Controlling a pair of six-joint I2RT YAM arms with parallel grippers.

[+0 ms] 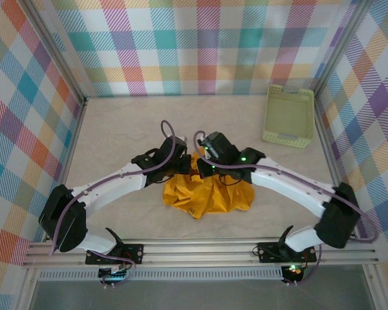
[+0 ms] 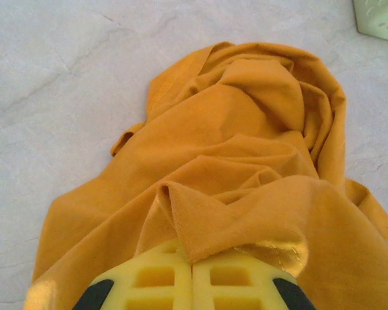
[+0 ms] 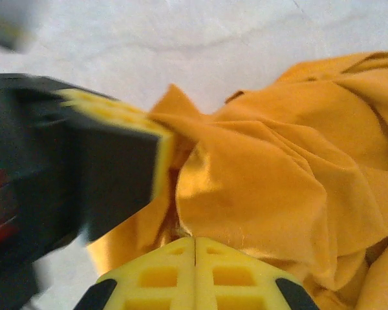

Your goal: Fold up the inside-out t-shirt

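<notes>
The inside-out t-shirt (image 1: pixel 210 194) is a mustard-yellow heap, crumpled on the table between the two arms. My left gripper (image 1: pixel 183 166) and right gripper (image 1: pixel 201 169) meet at its far edge, close together. In the left wrist view the left gripper (image 2: pixel 193 259) is shut, with a raised fold of the t-shirt (image 2: pixel 246 148) pinched between its yellow pads. In the right wrist view the right gripper (image 3: pixel 194 240) is shut on an edge of the t-shirt (image 3: pixel 278 174). The left arm's finger (image 3: pixel 116 161) sits just to its left, touching the same cloth. A small dark tag shows on the t-shirt's near edge.
A pale green plastic basket (image 1: pixel 288 116) stands at the back right, apart from the shirt, and its corner (image 2: pixel 380 16) shows in the left wrist view. Checked walls close in the table (image 1: pixel 116 129) on three sides.
</notes>
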